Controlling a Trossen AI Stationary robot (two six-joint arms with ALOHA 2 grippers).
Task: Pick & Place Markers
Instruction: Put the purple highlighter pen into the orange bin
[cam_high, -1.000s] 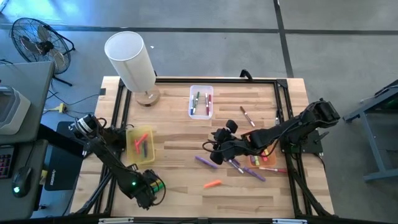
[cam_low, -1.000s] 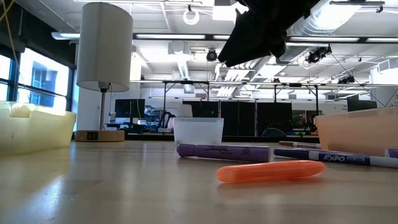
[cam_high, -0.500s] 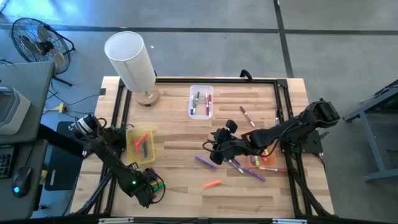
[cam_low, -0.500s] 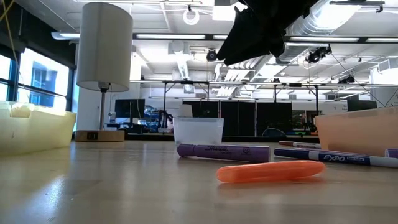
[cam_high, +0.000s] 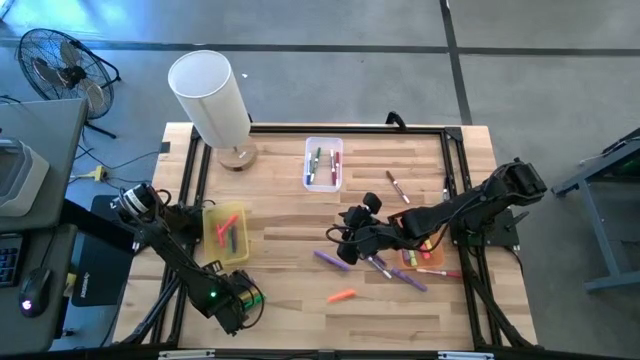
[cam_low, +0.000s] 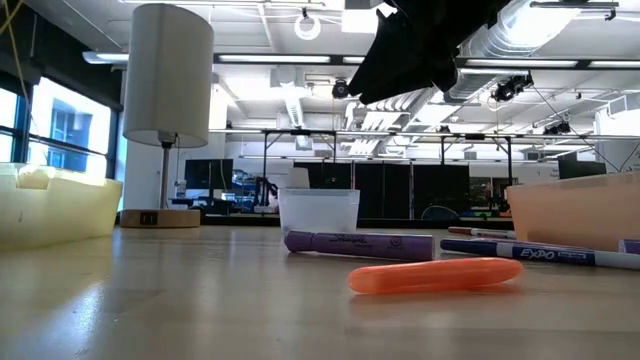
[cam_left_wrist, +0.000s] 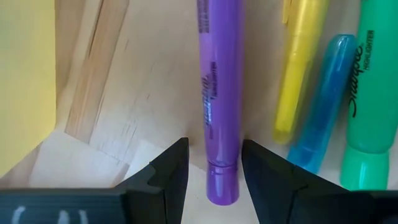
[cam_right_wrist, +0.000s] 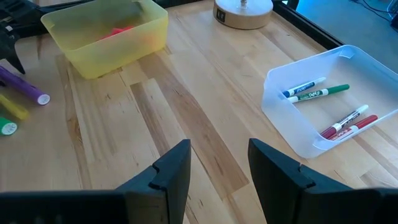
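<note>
My left gripper (cam_high: 238, 303) points down at the table's near left corner. It is open, with one finger on each side of the end of a purple marker (cam_left_wrist: 217, 81) lying flat on the wood. Beside that marker lie a yellow marker (cam_left_wrist: 298, 68), a blue marker (cam_left_wrist: 320, 106) and a green marker (cam_left_wrist: 370, 93). My right gripper (cam_high: 343, 240) hangs open and slanted over the table's middle with nothing between its fingers (cam_right_wrist: 177, 168). Under and beside it lie purple markers (cam_high: 332, 260) and an orange marker (cam_high: 342, 296).
A yellow bin (cam_high: 225, 232) with markers stands left of centre. A clear bin (cam_high: 323, 163) with markers stands at the far middle, and an orange bin (cam_high: 425, 250) at the right. A white lamp (cam_high: 210, 95) stands at the far left. One marker (cam_high: 397, 187) lies alone.
</note>
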